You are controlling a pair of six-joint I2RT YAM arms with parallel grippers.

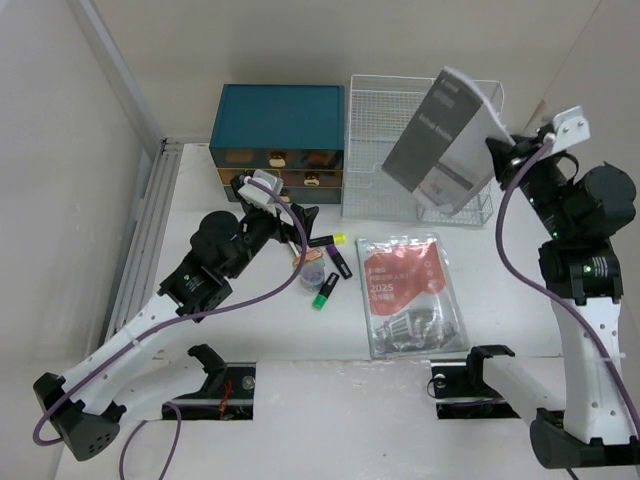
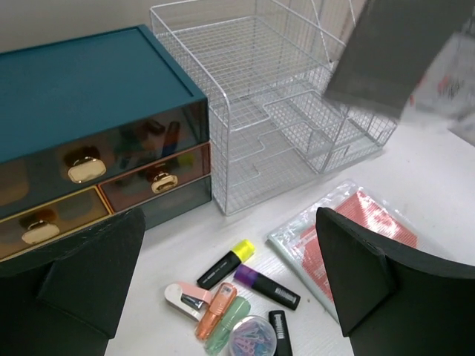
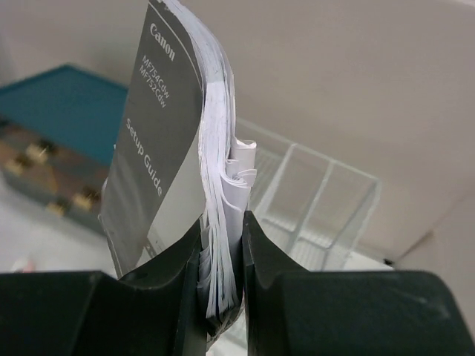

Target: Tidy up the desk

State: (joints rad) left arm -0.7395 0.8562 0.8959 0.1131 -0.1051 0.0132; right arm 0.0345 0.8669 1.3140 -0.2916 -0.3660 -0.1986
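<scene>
Right tool (image 3: 221, 256) clamps a Canon Setup Guide booklet (image 3: 159, 148) (grey cover); left tool (image 2: 230, 282) gapes empty.

In the top view, the drawer box (image 1: 278, 140) stands at upper centre, at the back of the desk (image 1: 250, 335). The wire rack (image 1: 385, 150) is just to its right. A booklet (image 1: 445, 130) hangs over the rack's right half, pinched in the right gripper (image 3: 221, 252). Below the box lies a cluster of markers (image 1: 328, 272), and a bagged leaflet (image 1: 410, 293) lies flat to their right.
</scene>
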